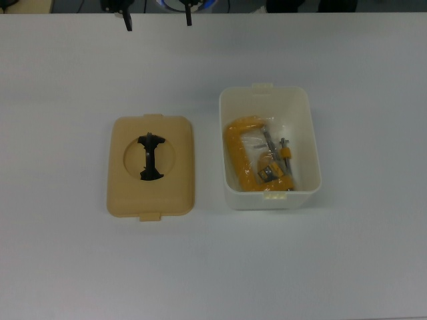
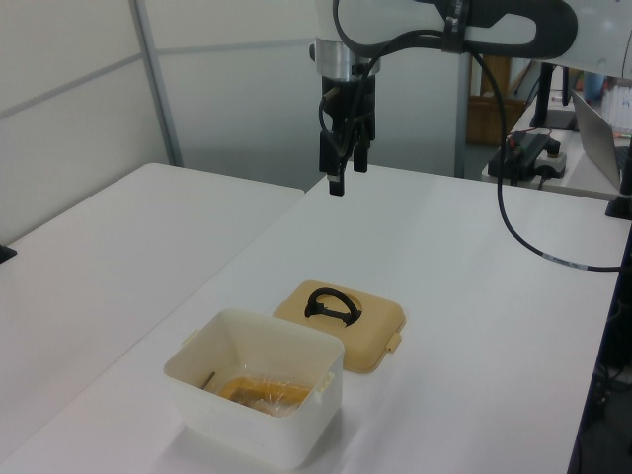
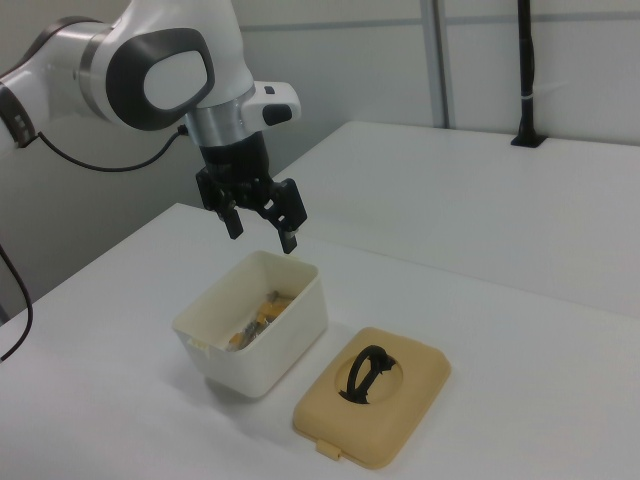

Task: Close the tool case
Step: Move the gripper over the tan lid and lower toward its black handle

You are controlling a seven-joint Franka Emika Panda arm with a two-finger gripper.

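The tool case lies in two parts on the white table. Its white tub (image 1: 268, 148) (image 2: 257, 395) (image 3: 255, 325) stands open, with a yellow C-clamp (image 1: 257, 157) (image 2: 259, 392) (image 3: 262, 318) inside. The tan lid (image 1: 151, 167) (image 2: 341, 321) (image 3: 375, 395) lies flat beside the tub, a small gap between them, its black handle (image 1: 151, 158) in the round recess. My gripper (image 1: 158, 20) (image 2: 348, 173) (image 3: 262, 230) hangs open and empty well above the table. It sits at the top view's upper edge, beyond the lid.
A black cable (image 2: 513, 212) droops from the arm over the left view's right side. A neighbouring table there carries a laptop. A black post (image 3: 525, 80) stands on the far table in the right view.
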